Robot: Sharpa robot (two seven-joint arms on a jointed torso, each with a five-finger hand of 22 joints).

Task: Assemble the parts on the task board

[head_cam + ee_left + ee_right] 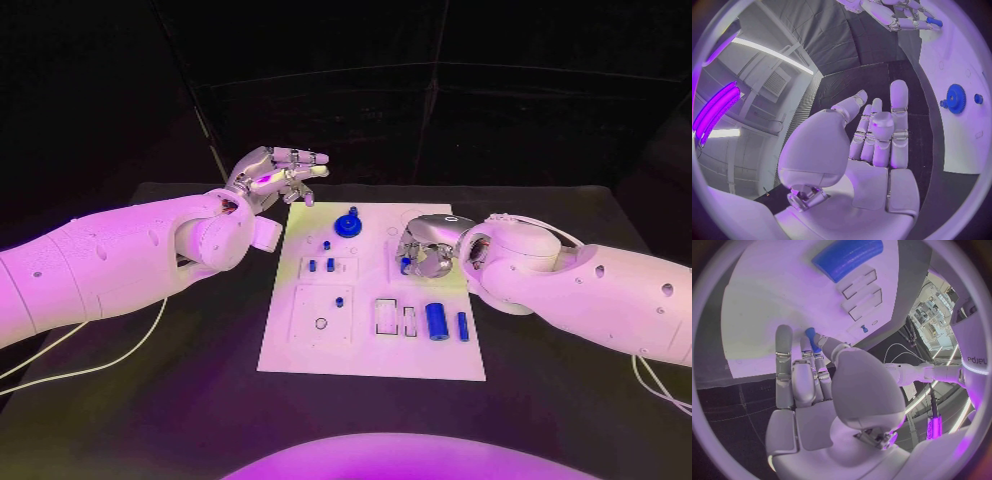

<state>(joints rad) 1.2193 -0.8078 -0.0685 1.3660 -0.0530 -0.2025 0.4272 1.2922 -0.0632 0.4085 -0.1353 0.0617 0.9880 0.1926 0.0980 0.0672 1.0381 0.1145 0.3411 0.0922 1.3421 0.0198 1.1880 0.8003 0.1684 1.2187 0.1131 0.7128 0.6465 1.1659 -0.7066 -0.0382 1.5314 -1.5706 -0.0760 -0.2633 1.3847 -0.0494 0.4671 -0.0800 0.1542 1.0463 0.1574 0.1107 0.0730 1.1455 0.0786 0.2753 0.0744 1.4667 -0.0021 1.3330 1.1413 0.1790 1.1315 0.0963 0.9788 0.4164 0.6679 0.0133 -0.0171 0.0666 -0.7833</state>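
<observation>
Over the board the right hand pinches a small blue part; left hand spread beside the black table.

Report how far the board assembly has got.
Looks done: a blue gear stands on the task board. In hand: the right hand pinches a small blue part over the board. Left: two blue cylinders lie loose near open slots. The left hand hovers empty beside the board.

One board, one blue gear, two blue cylinders, several small blue pegs, two hands over the surface.
</observation>
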